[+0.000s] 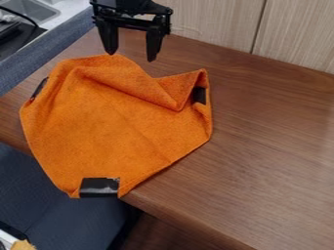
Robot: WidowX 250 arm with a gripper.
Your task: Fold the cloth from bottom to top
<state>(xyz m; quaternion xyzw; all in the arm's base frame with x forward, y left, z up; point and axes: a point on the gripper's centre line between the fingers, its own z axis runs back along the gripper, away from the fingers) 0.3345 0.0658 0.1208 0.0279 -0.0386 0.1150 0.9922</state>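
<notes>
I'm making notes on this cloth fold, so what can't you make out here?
All in the camera view:
Orange cloth: surface under its upper flap, hidden by the flap.
Arm above the gripper: cut off by the top edge.
Sink: cut off by the top edge.
Yellowish thing: unidentifiable, cut off by the bottom edge.

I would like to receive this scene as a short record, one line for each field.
cloth: orange cloth, spread on wooden table
patches: black, at left edge, right corner and bottom end
folds: loose flap along upper right; bottom end not folded up
overhang: bottom end reaches past table's edge
hand: black robot hand, fingers apart, at cloth's top edge, not gripping it
</notes>
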